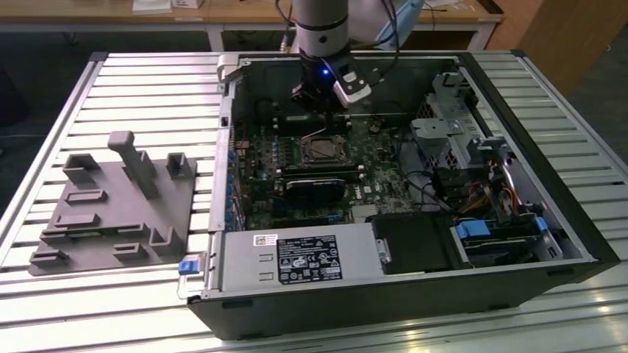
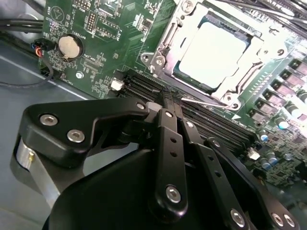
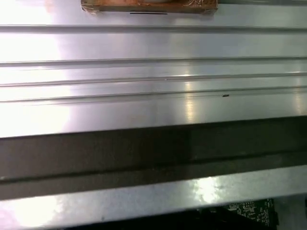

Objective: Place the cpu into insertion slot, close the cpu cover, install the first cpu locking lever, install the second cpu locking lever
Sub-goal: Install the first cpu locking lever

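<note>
The cpu (image 2: 217,53) lies pale and silvery in the insertion slot (image 1: 319,151) on the green motherboard. The cpu cover (image 2: 249,62), a silvery frame, lies down around it. A thin wire locking lever (image 2: 206,103) runs along the socket's edge beside the long black memory slots (image 2: 144,88). My gripper (image 2: 169,101) has its black fingers (image 2: 168,143) drawn together, tips right at the lever's free end; whether they pinch it I cannot tell. In the exterior view the gripper (image 1: 318,109) hangs inside the case just beyond the socket.
The open computer case (image 1: 549,220) lies on a slatted aluminium table (image 1: 147,81). A grey fixture block (image 1: 108,206) sits at the exterior view's left. Drive bays and cables (image 1: 471,162) crowd the exterior view's right. A coin battery (image 2: 69,46) sits on the board. The first wrist view faces table slats (image 3: 153,72).
</note>
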Robot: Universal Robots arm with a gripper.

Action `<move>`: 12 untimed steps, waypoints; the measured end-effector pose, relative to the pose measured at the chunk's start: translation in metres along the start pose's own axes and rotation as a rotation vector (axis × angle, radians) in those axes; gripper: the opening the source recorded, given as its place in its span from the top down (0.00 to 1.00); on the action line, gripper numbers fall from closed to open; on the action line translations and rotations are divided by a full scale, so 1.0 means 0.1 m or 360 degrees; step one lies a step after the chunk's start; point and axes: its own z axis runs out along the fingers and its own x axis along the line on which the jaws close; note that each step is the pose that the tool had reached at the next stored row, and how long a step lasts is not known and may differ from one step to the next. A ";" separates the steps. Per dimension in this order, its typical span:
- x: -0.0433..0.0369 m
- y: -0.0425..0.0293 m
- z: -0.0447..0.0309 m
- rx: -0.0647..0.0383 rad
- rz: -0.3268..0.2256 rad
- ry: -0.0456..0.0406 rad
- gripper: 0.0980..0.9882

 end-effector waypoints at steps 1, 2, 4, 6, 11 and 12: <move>0.002 0.000 0.004 0.0003 0.0008 -0.0002 0.99; 0.004 -0.001 0.009 0.0006 0.0020 -0.0004 0.99; 0.007 -0.002 0.020 0.0013 0.0063 -0.0009 0.99; 0.010 -0.003 0.030 0.0020 0.0112 -0.0013 0.99; 0.041 0.016 0.051 0.0028 0.0164 -0.0018 0.99; 0.046 0.024 0.055 0.0029 0.0169 -0.0019 0.99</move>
